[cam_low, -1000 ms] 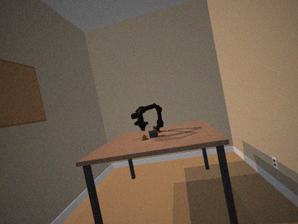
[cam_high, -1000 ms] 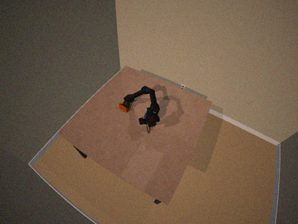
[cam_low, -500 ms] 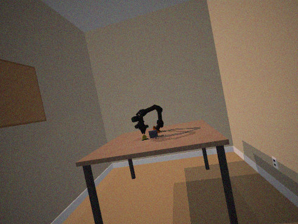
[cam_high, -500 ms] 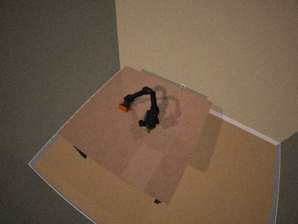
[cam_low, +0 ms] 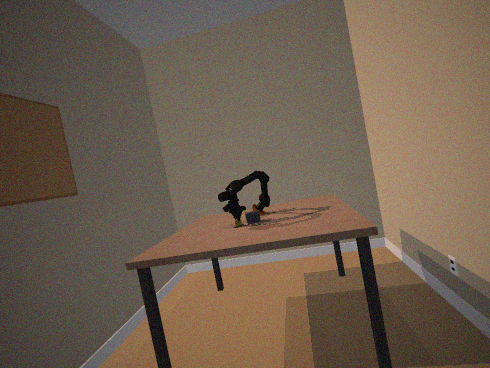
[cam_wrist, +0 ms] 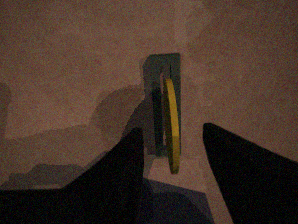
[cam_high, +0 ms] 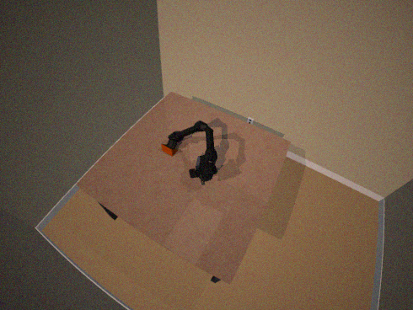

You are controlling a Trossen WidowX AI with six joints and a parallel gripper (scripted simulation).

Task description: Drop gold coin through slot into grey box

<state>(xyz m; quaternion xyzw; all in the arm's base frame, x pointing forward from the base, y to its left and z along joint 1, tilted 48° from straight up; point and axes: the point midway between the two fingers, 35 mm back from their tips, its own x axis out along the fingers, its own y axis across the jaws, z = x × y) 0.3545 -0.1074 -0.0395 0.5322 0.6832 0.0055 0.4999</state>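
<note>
Hovering low by the coin, arm arched over — top view: the jaws [cam_high: 203, 183] [cam_low: 238, 220] are near the table [cam_high: 139, 168] [cam_low: 280, 235] [cam_wrist: 245, 60], out past the arm's orange base [cam_high: 168, 149] [cam_low: 258, 212]. Coin too small to make out from up here, box mostly under the arm.

Exterior view: gold coin [cam_low: 238, 223] [cam_wrist: 172, 125] right at the fingertips, low on the table. Grey box [cam_low: 253, 217] [cam_wrist: 172, 202] sits just beside, apart from the coin. Whether the fingertips touch the coin, cannot tell from this side.

Wrist view: jaws released partway, nothing grasped, a gap on either side of the coin. Coin is on edge in the dark-green holder [cam_wrist: 154, 65], its near end reaching between the two fingertips, a bit nearer the left-hand finger in this view. Coin's face runs roughly along the fingers' inner sides — looks good for a pinch. Box shows at the bottom edge, partly behind a finger.

Progress: approach looks nearly done; grasp, lift, slot alignment and drop all left. Next probably a little lower, then close. Risk — closing off-centre could tip the coin.
</note>
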